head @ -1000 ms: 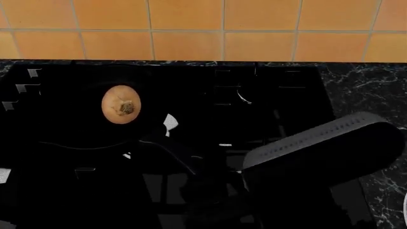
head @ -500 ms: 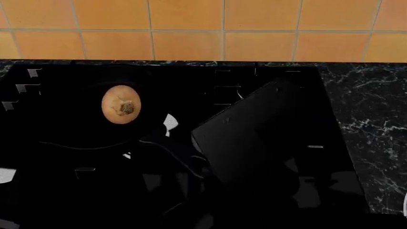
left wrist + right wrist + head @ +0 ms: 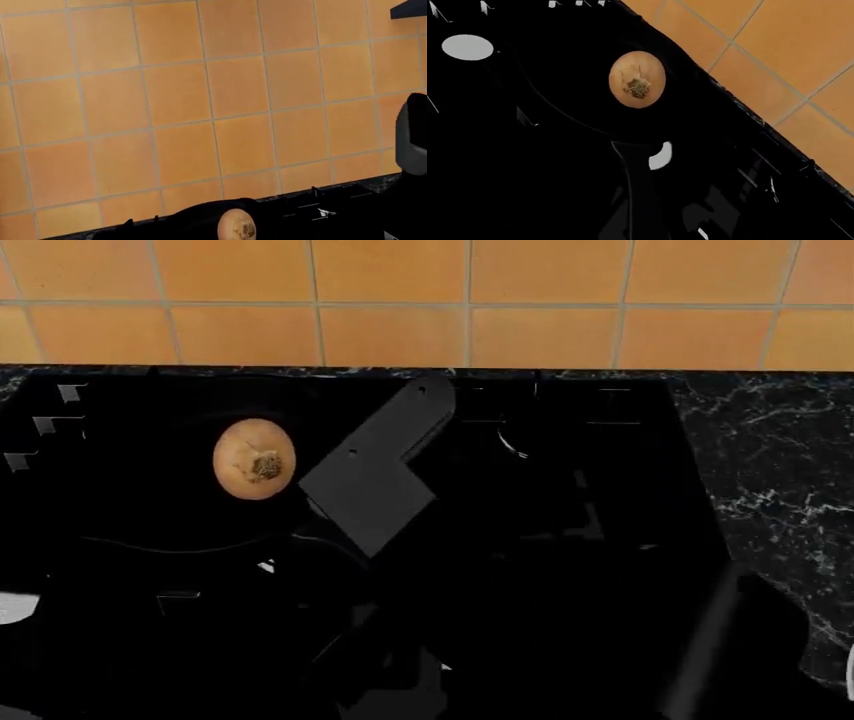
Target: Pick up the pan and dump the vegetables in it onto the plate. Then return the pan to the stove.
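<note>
The pan (image 3: 567,95) sat on the stove (image 3: 587,440), all black on black, so its edge was hard to make out. The onion (image 3: 255,458) lay inside it, round and tan with a dark tuft. The pan's long handle (image 3: 637,200) ran out from the bowl toward the right wrist camera, so it lay just under and ahead of the right hand.

A second before, the right arm (image 3: 380,475) was low at the right side of the stove. Half a second before, it had swung over the middle. Now its grey end reached up close beside the onion, above where the handle meets the pan. The onion and pan had not moved at all. So this looked like the reach for the handle, and the grab had not happened yet. The dumping and the return were all still to do.

The right hand's fingers did not show in any picture, so I cannot tell if they were apart or together. The left hand did not show either; its camera looked mostly at the orange wall tiles (image 3: 200,100), with the onion low down.

Past the stove, away from the hand, was dark marble counter (image 3: 781,460). The plate was probably the thin white edge at the far right, but too little showed to be sure. Nothing stood between the hand and the handle.
</note>
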Robot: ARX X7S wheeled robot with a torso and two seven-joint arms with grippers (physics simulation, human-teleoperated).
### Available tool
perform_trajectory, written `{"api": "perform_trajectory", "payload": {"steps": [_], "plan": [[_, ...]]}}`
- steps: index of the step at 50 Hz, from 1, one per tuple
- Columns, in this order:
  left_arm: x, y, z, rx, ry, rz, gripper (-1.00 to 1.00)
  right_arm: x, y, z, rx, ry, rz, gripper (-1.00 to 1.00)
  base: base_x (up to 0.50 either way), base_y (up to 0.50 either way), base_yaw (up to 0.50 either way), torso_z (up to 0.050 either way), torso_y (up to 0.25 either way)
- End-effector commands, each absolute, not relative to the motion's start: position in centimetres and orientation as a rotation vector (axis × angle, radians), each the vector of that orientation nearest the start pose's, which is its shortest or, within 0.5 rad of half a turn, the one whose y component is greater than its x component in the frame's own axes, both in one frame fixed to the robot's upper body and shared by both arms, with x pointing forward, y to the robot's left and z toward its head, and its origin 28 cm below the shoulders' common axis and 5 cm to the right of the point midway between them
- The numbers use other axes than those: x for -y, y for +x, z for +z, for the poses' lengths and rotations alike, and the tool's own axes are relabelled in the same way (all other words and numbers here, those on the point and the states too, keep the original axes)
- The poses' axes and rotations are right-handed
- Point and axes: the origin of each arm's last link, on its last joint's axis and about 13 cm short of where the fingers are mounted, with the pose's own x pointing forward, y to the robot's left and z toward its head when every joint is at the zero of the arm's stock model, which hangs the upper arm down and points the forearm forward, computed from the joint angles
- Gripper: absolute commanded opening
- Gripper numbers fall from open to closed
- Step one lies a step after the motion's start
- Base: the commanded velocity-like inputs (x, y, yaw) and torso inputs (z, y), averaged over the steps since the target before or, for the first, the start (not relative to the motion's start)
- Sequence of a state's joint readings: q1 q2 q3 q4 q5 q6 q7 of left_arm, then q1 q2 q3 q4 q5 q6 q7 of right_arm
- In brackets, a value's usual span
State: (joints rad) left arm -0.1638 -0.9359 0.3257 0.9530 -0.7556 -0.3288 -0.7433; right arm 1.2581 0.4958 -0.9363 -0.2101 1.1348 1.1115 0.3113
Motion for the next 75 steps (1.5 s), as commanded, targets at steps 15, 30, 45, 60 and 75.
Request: {"api": "perform_trajectory", "payload": {"steps": [15, 30, 45, 60, 75], "plan": [[-23.7, 15.3, 18.6, 0.299, 0.118, -0.132, 1.00, 4.9, 36.2, 21.1, -0.453, -0.622, 0.623, 1.00, 0.00, 0.00, 0.00, 0.000, 0.000], [-23.7, 15.1, 18.7, 0.303, 0.121, -0.133, 1.00, 3.8, 37.9, 18.9, -0.504, -0.634, 0.647, 1.00, 0.00, 0.00, 0.00, 0.000, 0.000], [-23.7, 14.9, 18.8, 0.310, 0.124, -0.131, 1.00, 3.2, 38.6, 15.1, -0.596, -0.545, 0.680, 1.00, 0.00, 0.00, 0.00, 0.000, 0.000], [-23.8, 15.1, 18.4, 0.303, 0.114, -0.126, 1.00, 5.0, 36.7, 18.5, -0.445, -0.468, 0.614, -1.00, 0.00, 0.00, 0.00, 0.000, 0.000], [-23.7, 15.0, 18.2, 0.301, 0.110, -0.129, 1.00, 6.7, 33.0, 26.0, -0.141, -0.536, 0.441, -1.00, 0.00, 0.00, 0.00, 0.000, 0.000]]}}
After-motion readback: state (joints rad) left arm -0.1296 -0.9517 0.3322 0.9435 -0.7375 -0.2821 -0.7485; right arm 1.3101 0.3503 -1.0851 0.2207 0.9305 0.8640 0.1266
